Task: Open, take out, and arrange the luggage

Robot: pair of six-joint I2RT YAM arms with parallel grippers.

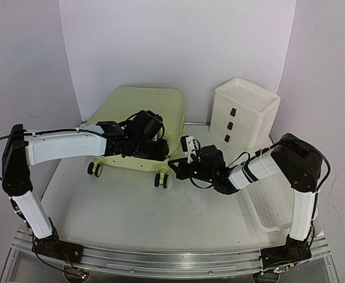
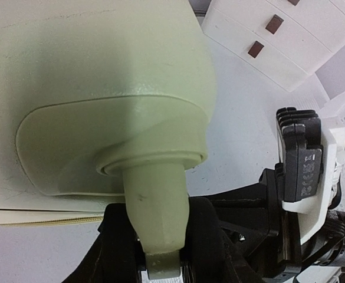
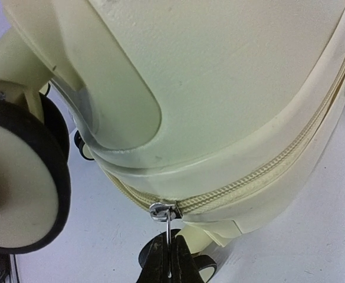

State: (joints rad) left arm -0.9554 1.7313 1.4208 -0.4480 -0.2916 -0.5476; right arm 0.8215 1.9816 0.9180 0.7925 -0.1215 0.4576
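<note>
The luggage [image 1: 143,109], a pale yellow-green hard-shell case, lies flat at the middle back with its black wheels [image 1: 160,180] toward me. My left gripper [image 1: 159,148] reaches over its near right corner. In the left wrist view the gripper [image 2: 160,236] has its black fingers [image 2: 210,236] pressed on both sides of a pale wheel leg [image 2: 154,206]. My right gripper [image 1: 178,168] is low at the same corner. In the right wrist view the gripper [image 3: 171,259] is shut on the metal zipper pull [image 3: 170,224], under the slider on the zipped-up luggage [image 3: 231,76]. A caster [image 3: 19,183] fills the left.
A white three-drawer box [image 1: 246,112] stands at the back right, close to the case. A white mesh basket [image 1: 272,200] lies under my right arm near the table's right edge. White backdrop panels close the back and both sides.
</note>
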